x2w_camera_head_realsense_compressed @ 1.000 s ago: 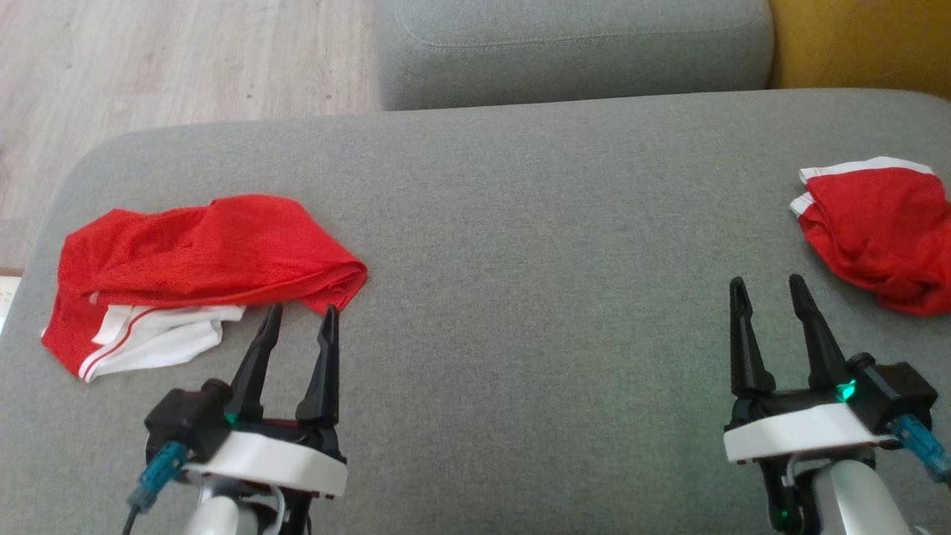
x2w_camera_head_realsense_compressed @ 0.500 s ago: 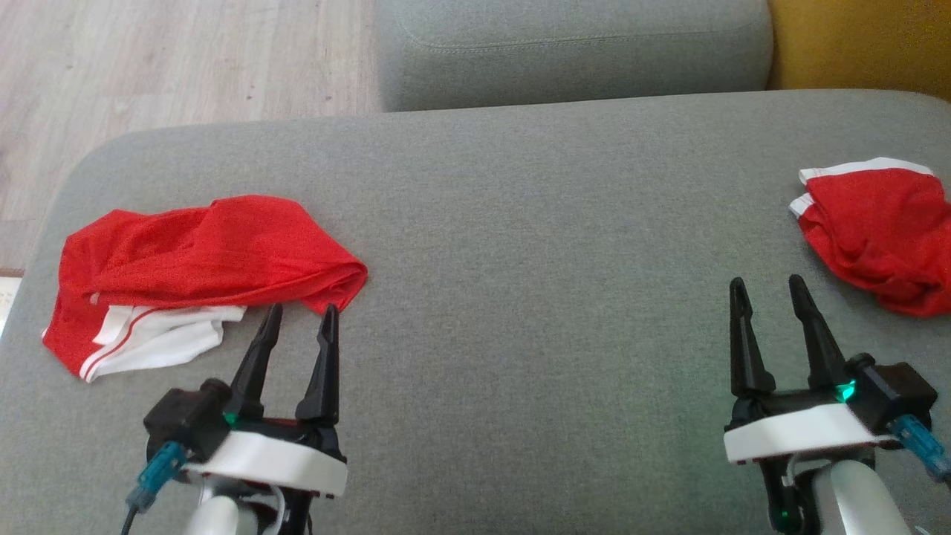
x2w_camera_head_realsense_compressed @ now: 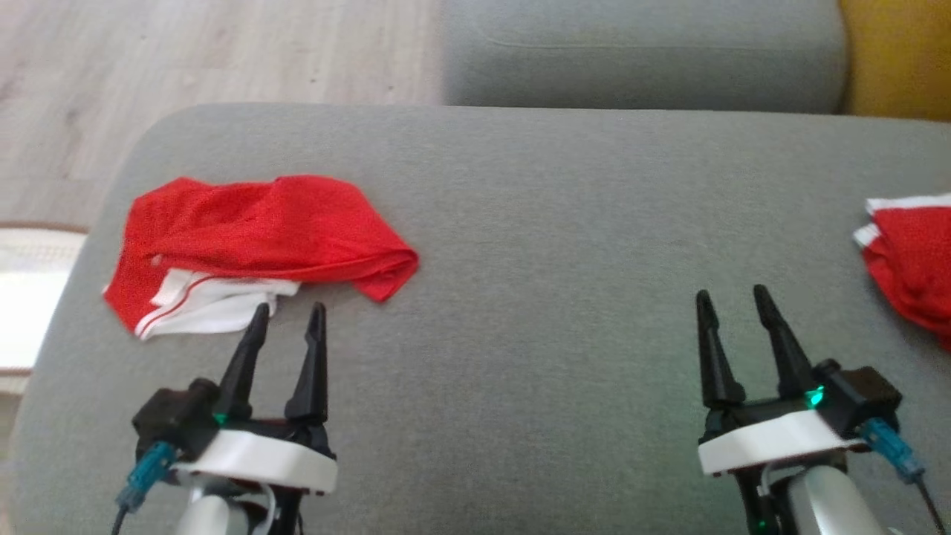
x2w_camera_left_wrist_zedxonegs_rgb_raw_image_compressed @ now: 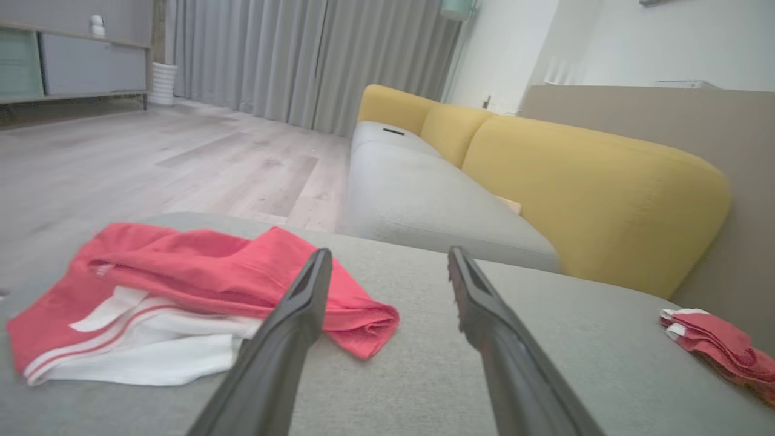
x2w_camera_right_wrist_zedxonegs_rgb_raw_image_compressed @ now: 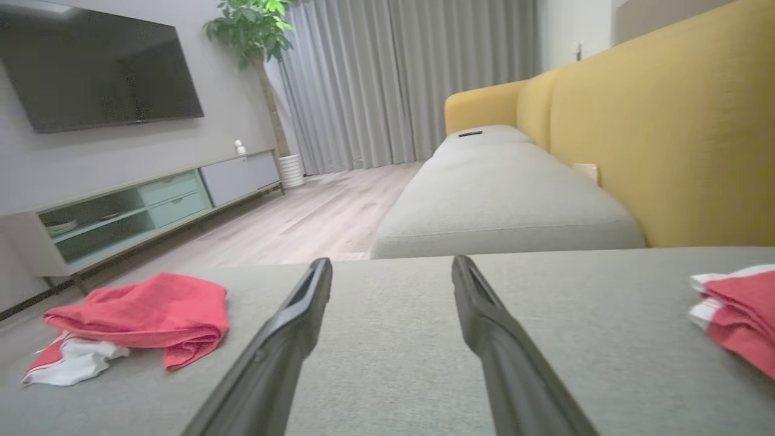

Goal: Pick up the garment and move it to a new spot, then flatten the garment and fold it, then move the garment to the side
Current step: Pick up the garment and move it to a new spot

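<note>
A crumpled red garment (x2w_camera_head_realsense_compressed: 260, 238) with a white striped part lies at the left end of the grey cushion (x2w_camera_head_realsense_compressed: 535, 223). My left gripper (x2w_camera_head_realsense_compressed: 290, 306) is open just in front of it, fingertips close to the white part and apart from the cloth. The left wrist view shows the garment (x2w_camera_left_wrist_zedxonegs_rgb_raw_image_compressed: 200, 272) left of and beyond the open left gripper (x2w_camera_left_wrist_zedxonegs_rgb_raw_image_compressed: 389, 251). My right gripper (x2w_camera_head_realsense_compressed: 731, 292) is open and empty over bare cushion. A second red and white garment (x2w_camera_head_realsense_compressed: 910, 275), neatly bunched, lies at the right edge. The right wrist view has the crumpled garment (x2w_camera_right_wrist_zedxonegs_rgb_raw_image_compressed: 151, 312) far left and the second garment (x2w_camera_right_wrist_zedxonegs_rgb_raw_image_compressed: 738, 309) far right.
Another grey seat cushion (x2w_camera_head_realsense_compressed: 639, 59) sits behind this one, with a yellow backrest (x2w_camera_head_realsense_compressed: 899, 67) to the right. Wooden floor (x2w_camera_head_realsense_compressed: 186, 59) lies beyond the cushion's rounded left end. A low TV cabinet (x2w_camera_right_wrist_zedxonegs_rgb_raw_image_compressed: 151, 200) stands across the room.
The whole head picture has shifted right and tilted slightly clockwise, so the camera has turned left. Both grippers stay open; the left fingertips now sit nearer the garment's white part.
</note>
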